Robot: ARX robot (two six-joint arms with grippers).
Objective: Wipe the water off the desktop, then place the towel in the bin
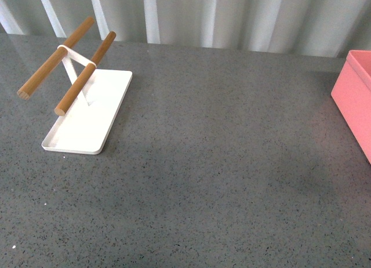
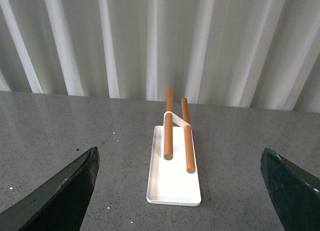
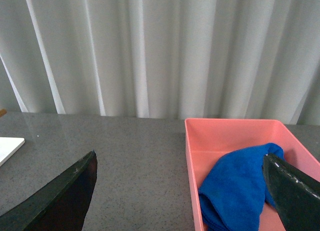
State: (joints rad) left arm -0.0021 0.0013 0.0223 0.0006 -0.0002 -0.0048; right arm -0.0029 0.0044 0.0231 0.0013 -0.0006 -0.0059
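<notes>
1. Spreading wide across the near edge of the left wrist view: the left gripper [image 2: 177,191], its two dark fingers [image 2: 60,193] far apart, nothing between them, hanging above the table.
2. Parted just as widely in the right wrist view: the right gripper [image 3: 180,196], dark fingers [image 3: 62,196] holding nothing; one fingertip overlapping the pink box in the picture.
3. Stretching out beneath both: the broad, flat, dark grey desktop with fine stone-like speckles [image 1: 220,181], matte, with no water clearly visible in these views.
4. Lying inside the salmon-pink rectangular bin with straight walls and a thick rim [image 3: 235,125]: the bright blue fluffy microfibre towel [image 3: 235,186], crumpled and bunched in the nearer part of the box.
5. Showing only as a cut-off corner at the front view's right edge: that same bin [image 1: 355,97].
6. Standing well apart from it, on the left side: a flat white rectangular tray [image 1: 87,120] carrying two round wooden rods [image 1: 84,73] on a white support, raised and slanted.
7. Closing off the far edge of the table: pale, pleated curtains [image 2: 160,41].
</notes>
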